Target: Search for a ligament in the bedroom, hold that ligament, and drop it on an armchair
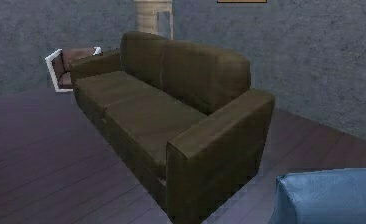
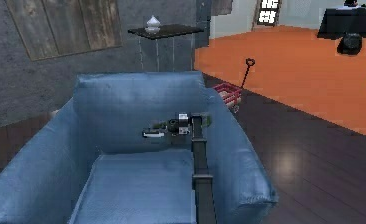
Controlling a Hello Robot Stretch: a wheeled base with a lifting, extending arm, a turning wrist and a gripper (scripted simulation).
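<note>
Hovering at end of dark square arm bar: gripper [image 2: 151, 131], thin fingers aimed toward arm side view's left, blue armchair [image 2: 111, 105] backrest right behind. Cannot tell finger spread, nor whether ligament hangs there, with upholstery backing far end. Judging drop close, armchair lying within arm's line. Armchair plump, shiny, leathery, rounded arms. Ahead, dark olive sofa [image 1: 161, 100], leathery, boxy arms, 2 back cushions.

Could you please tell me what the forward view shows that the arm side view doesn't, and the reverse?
Forward view: a dark brown sofa with a white-framed object beside its far end. Arm side view: the arm, its claw, a dark-topped side table, a small red cart and orange floor. Shared: the blue armchair.
</note>
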